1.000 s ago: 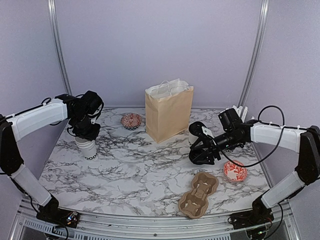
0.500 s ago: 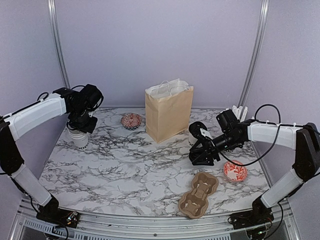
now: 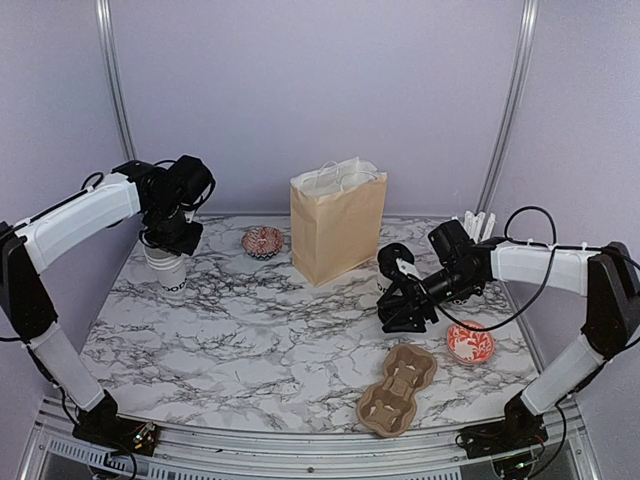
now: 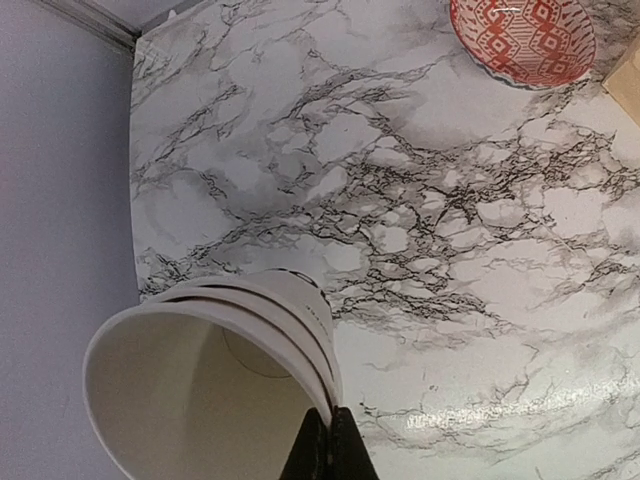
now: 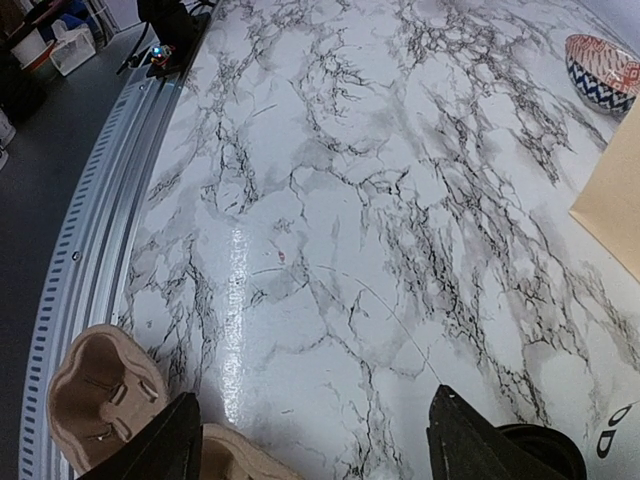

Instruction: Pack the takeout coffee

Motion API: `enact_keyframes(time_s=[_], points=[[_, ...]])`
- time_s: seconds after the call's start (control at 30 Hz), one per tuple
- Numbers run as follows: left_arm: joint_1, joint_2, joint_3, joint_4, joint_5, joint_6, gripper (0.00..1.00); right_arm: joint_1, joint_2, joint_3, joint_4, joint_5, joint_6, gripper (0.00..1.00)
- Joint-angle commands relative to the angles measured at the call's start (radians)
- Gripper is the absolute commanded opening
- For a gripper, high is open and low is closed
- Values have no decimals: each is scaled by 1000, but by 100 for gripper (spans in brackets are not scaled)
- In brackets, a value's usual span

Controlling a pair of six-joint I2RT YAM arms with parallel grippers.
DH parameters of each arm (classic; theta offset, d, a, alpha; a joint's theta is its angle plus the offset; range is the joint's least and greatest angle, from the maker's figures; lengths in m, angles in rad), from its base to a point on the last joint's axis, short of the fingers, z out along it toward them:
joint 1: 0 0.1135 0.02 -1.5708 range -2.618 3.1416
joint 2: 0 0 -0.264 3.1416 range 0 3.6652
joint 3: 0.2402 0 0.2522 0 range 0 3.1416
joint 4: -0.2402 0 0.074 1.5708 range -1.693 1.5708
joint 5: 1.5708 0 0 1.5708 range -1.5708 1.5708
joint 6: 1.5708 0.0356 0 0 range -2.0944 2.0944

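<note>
A takeout coffee cup [image 3: 391,270], white with a black lid, stands right of the paper bag. In the right wrist view a separate black lid [image 5: 548,450] shows at the bottom right, just outside my right finger. My right gripper [image 3: 405,308] [image 5: 312,400] is open, with only bare marble between its fingers. At the far left my left gripper [image 3: 172,238] [image 4: 330,418] is shut on the rim of a nested stack of white lidless paper cups [image 3: 166,272] [image 4: 215,370], which carry black lettering near the base. A brown pulp cup carrier [image 3: 398,392] [image 5: 95,395] lies at the front right.
A tan paper bag [image 3: 337,225] with white handles stands open at the back centre. One red-patterned bowl [image 3: 263,241] [image 4: 522,38] sits left of it, another [image 3: 470,342] by the right arm. White sticks [image 3: 478,221] stand at the back right. The table's metal front edge [image 5: 95,250] shows in the right wrist view.
My left gripper has closed on the rim of the cup stack and carried it toward the back left. The right gripper has shifted only slightly.
</note>
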Motion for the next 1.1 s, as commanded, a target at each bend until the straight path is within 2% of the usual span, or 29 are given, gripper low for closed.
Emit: enact_keyframes(time_s=[0.0,0.03,0.07,0.13,0.17,0.2,0.27,0.33,0.4,0.43,0.47,0.5,0.53,0.57,0.6,0.63,0.67,0.7,0.73,0.77,0.8,0.83,0.87,0.9,0.93,0.97,1.0,1.03,1.07], points=[[11,36,85,-68,-99,21,0,13,4,39,-19,-1,-17,75],[48,38,94,-62,158,49,0,15,4,40,-20,0,-17,75],[63,24,76,-15,316,32,0,17,4,41,-22,2,-18,75],[8,59,104,-51,-90,-5,0,22,4,44,-25,7,-22,75],[25,85,139,-93,73,23,0,24,4,44,-27,13,-23,75],[58,74,121,-67,214,18,0,25,2,43,-27,17,-24,75],[18,68,101,-19,-65,-8,0,27,-2,41,-25,22,-25,75],[54,89,134,-50,177,14,0,28,-6,40,-25,22,-23,75],[24,107,137,-53,-101,-2,0,29,-6,39,-27,21,-25,75],[42,118,170,-84,38,18,0,31,-6,40,-27,24,-25,75],[65,96,162,-48,341,43,0,32,-5,41,-28,24,-25,75],[50,67,126,22,317,5,0,32,-5,40,-27,24,-25,75],[8,82,141,0,-5,-11,0,33,-4,40,-29,26,-26,75],[9,127,208,-80,-69,0,0,35,-3,42,-29,30,-26,75],[43,140,232,-108,185,26,0,36,-2,43,-28,33,-25,75],[45,121,202,-59,242,-1,0,38,-1,43,-29,33,-24,75],[15,115,184,-25,33,-7,0,40,0,42,-29,34,-25,75],[8,137,208,-51,3,17,0,43,0,43,-27,39,-24,75],[35,145,223,-69,244,38,0,45,1,43,-24,44,-21,75],[34,134,201,-35,298,15,0,45,0,42,-25,44,-20,76],[-1,133,191,-20,28,6,0,47,0,42,-25,44,-20,76],[-5,145,208,-43,161,33,0,48,-1,42,-23,50,-19,76],[22,141,208,-44,407,47,0,48,-4,42,-20,51,-14,76],[5,117,182,2,296,20,0,49,-4,40,-18,52,-12,76],[-45,115,182,8,44,18,0,48,-4,39,-14,53,-10,76],[-63,143,218,-61,66,37,0,50,-5,39,-4,59,7,76],[-49,159,257,-88,273,46,0,50,-10,39,28,73,64,76],[-79,139,253,-48,392,41,0,50,-19,41,79,91,148,75],[-146,108,234,-8,404,55,0,49,-31,47,130,100,238,76]])
